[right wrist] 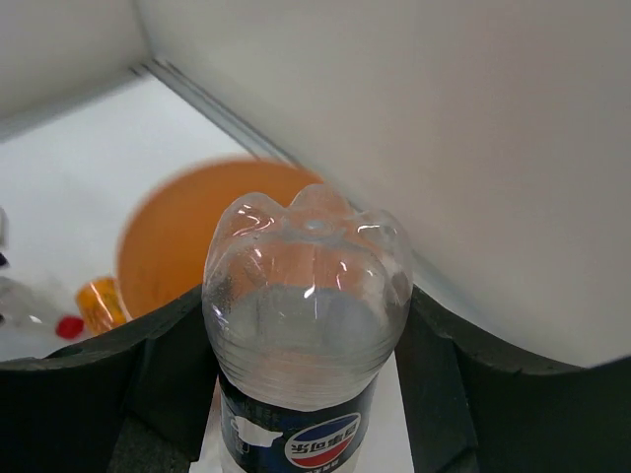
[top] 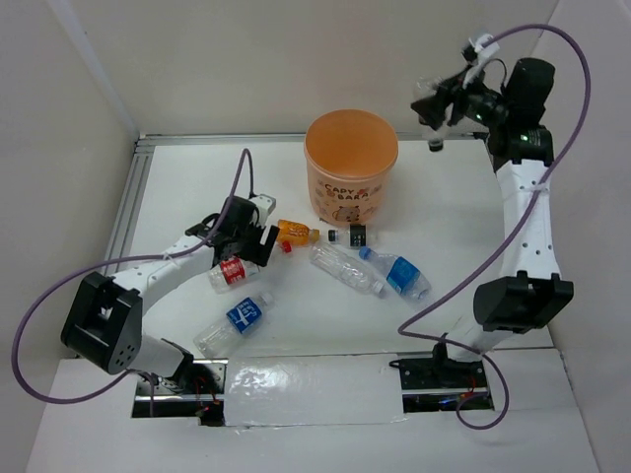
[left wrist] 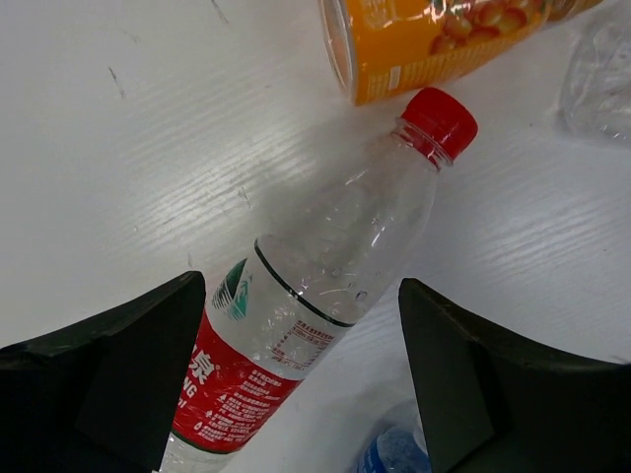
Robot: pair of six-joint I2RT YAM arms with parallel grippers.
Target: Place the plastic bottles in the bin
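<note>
The orange bin (top: 350,168) stands at the back middle of the table. My right gripper (top: 441,103) is raised to the right of the bin and shut on a clear dark-labelled bottle (right wrist: 306,325), with the bin (right wrist: 177,236) blurred below it. My left gripper (top: 246,251) is open, its fingers (left wrist: 108,374) either side of a red-labelled clear bottle (left wrist: 325,296) lying on the table (top: 229,273). An orange bottle (top: 294,233), a tiny dark-labelled bottle (top: 355,236), a clear unlabelled bottle (top: 345,269) and two blue-labelled bottles (top: 399,273) (top: 235,320) lie in front of the bin.
White walls close in the table on the left, back and right. A metal rail (top: 128,207) runs along the left edge. The arm bases (top: 439,370) stand at the near edge.
</note>
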